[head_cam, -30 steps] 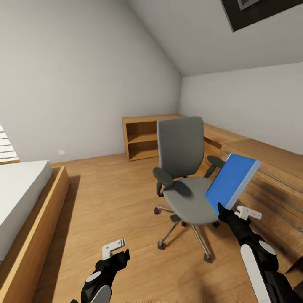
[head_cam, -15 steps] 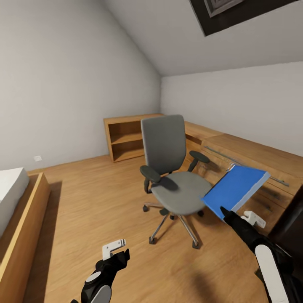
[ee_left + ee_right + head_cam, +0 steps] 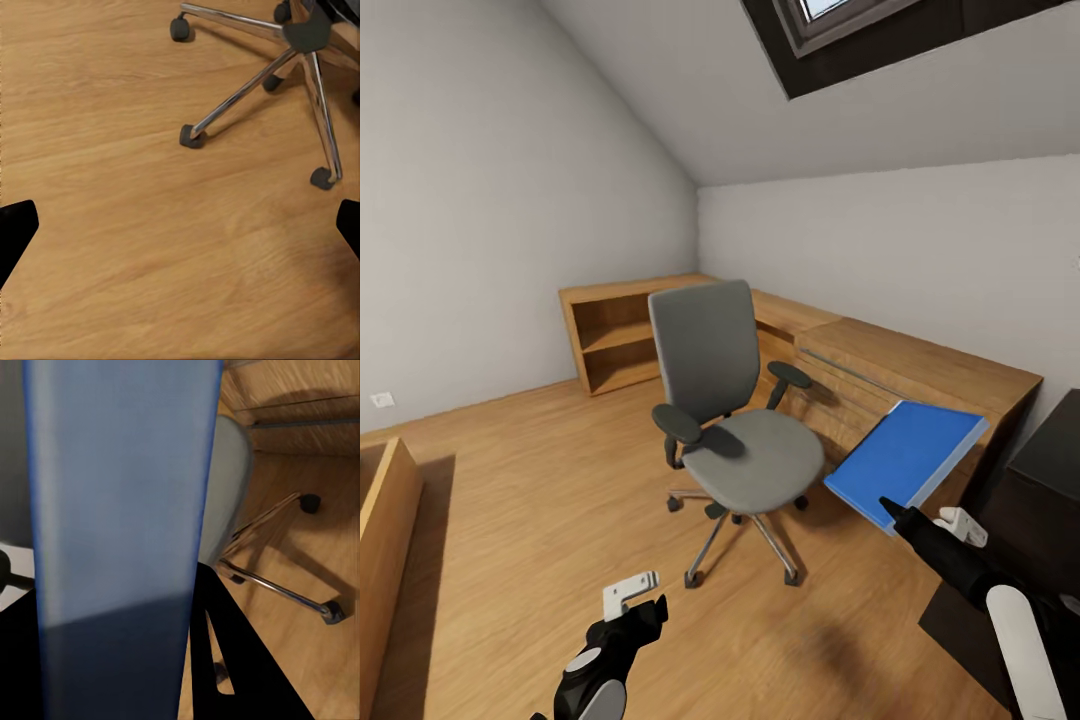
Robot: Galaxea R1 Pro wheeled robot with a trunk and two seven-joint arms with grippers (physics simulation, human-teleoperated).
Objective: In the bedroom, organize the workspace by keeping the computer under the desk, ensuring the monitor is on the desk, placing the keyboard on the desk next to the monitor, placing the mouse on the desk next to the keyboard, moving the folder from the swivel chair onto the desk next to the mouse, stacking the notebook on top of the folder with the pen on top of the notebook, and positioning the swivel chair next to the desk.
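Right gripper (image 3: 905, 520) clamped on blue folder (image 3: 905, 460), lifted off swivel chair (image 3: 745, 455); left gripper (image 3: 632, 598) spread, empty. Desk placement pending.

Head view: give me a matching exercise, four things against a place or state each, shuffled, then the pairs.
Things:
1. folder
2. swivel chair
3. left claw
4. skylight

Places or states:
A. open, holding nothing, above the floor
B. set in the sloped ceiling
C. held tilted in the right claw
D. standing on the wooden floor with its seat bare

Pairs: 1-C, 2-D, 3-A, 4-B
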